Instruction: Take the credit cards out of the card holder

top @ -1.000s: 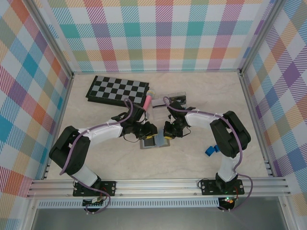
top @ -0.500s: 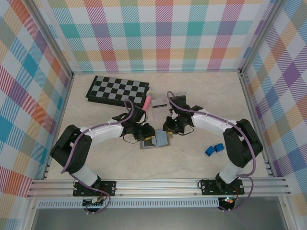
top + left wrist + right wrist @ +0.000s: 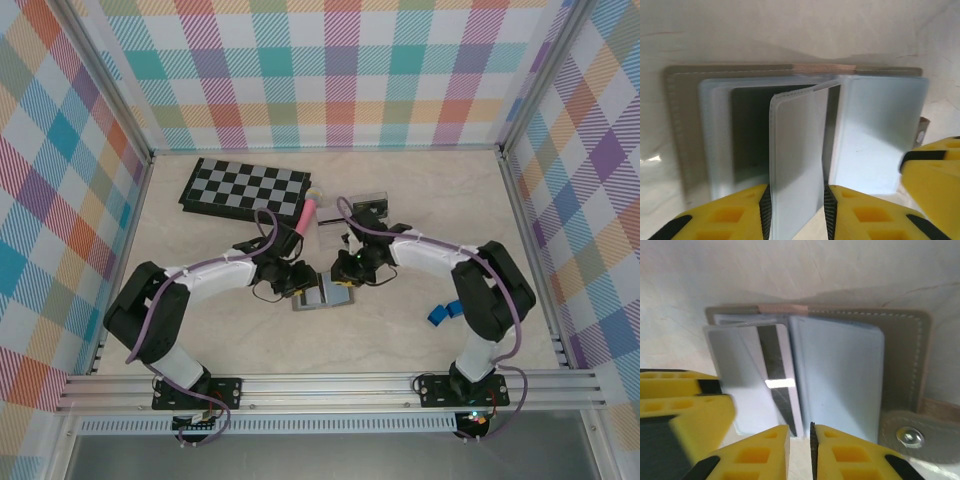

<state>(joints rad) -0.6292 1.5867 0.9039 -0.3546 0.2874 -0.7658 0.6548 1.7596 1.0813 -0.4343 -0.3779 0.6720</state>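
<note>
One card holder: lay open and flat on the table, mid-table, between the two grippers.
Credit card: pale with a dark stripe, tucked in the holder on the side away from the snap tab.
Left gripper: jaws partly apart, with a raised pale leaf filling the gap; whether it was gripped could not be told.
Right gripper: jaws nearly together at the holder's edge; whether they pinched anything could not be told.
Chessboard: far left, well apart.
</note>
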